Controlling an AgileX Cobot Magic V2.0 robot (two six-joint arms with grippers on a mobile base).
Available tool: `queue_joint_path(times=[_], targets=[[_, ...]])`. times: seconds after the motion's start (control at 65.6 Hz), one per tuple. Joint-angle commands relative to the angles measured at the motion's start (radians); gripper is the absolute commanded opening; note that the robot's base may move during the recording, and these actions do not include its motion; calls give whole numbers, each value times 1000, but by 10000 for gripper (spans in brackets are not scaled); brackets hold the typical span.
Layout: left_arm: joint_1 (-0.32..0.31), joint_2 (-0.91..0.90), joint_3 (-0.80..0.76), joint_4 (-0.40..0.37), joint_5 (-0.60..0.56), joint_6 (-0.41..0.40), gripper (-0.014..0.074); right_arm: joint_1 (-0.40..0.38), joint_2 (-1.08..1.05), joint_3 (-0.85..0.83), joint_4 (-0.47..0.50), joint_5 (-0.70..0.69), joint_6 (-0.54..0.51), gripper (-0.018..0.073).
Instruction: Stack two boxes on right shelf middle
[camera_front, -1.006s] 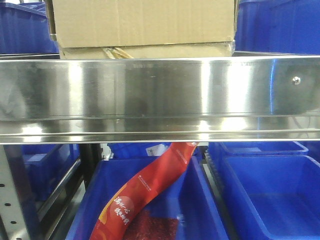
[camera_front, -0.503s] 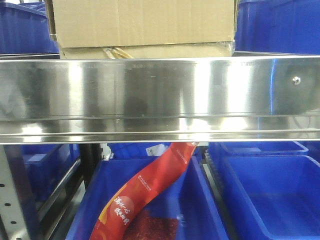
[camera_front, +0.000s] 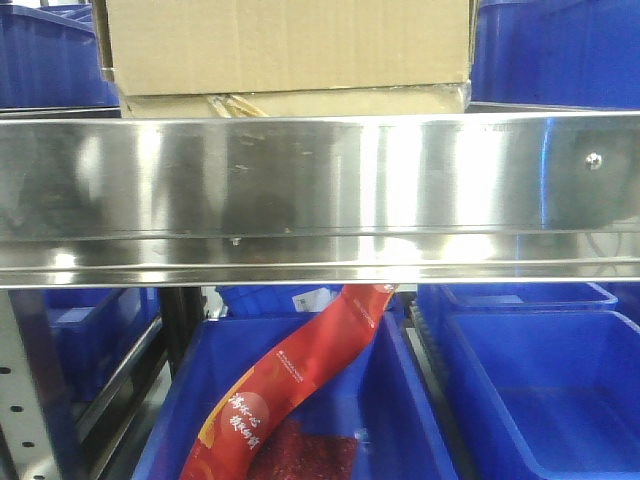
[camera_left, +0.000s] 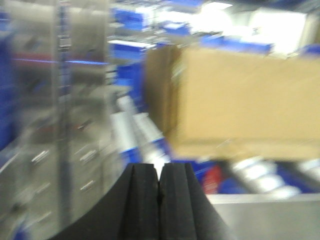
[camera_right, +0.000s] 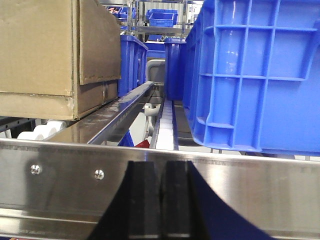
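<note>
Both the left gripper (camera_left: 159, 187) and right gripper (camera_right: 163, 200) have their fingers pressed together on nothing, apparently because the stack is done. Ahead of them the upper cardboard box (camera_front: 285, 45) rests on the flatter taped box (camera_front: 300, 103), on the shiny steel shelf (camera_front: 320, 180), between blue bins (camera_right: 260, 75).
</note>
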Motion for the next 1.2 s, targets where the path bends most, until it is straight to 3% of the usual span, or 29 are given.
queue_joint_path(times=[0.0,0.091,0.213,0.29,1.189], targets=[[61,-19,54,-53,-76,67,-111,-6,-4,2,-2,-21,-3,-169],[106,-51,117,-73,-131,73,-111,-6,-4,2,-2,-21,-3,-169],[113,-93,174,-76,-185,73,-111,-6,-4,2,-2,-21,-3,-169],[113,-93,174,-76,-142,73,-111,-6,-4,2,-2,-21,-3,-169],[113,-93,174,-74,-159,73,-111,-6,-4,2,-2,-21,-3,-169]])
